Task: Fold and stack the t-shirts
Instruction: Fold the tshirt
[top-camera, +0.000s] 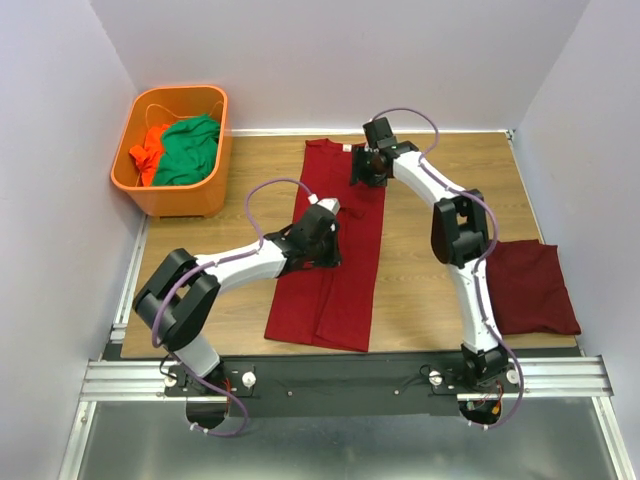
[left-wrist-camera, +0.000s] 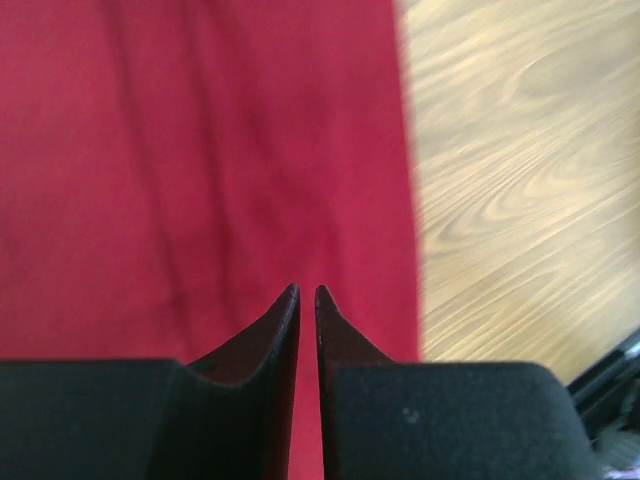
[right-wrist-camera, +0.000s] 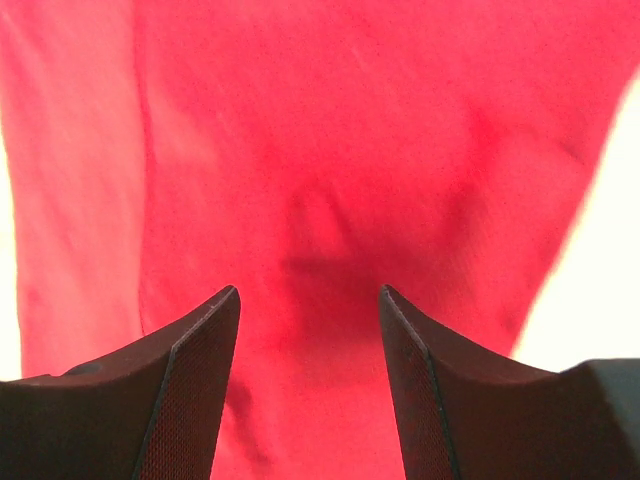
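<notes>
Top view. Nearest the camera, a metal rail (top-camera: 340, 375) carries both arm bases at the near edge of the bench (top-camera: 250, 160). A dark red t-shirt (top-camera: 345, 290) lies as a long strip from the far edge almost to the near edge. The left claw (top-camera: 325, 235) is over its middle, the right claw (top-camera: 365, 165) over its far end. A second t-shirt, the folded one (top-camera: 530, 285), lies at the right edge. An orange basket (top-camera: 180, 92) of other garments stands at the far left corner.

Left wrist view. The left claw (left-wrist-camera: 307, 292) shows its jaws nearly together, with only a thin slit between them and no cloth visibly caught. The strip's right border runs beside bare wood.

Right wrist view. The right claw (right-wrist-camera: 308, 292) stands wide and holds nothing; rumpled red cloth lies under it.

Likely hazards. Fabric snagged on the narrow left claw could drag the lengthwise fold open as that claw rises. A far-end grasp over the rumple may gather a single layer, giving a skewed crossfold. The near hem, being close to the bench edge, could slide off if tugged.
</notes>
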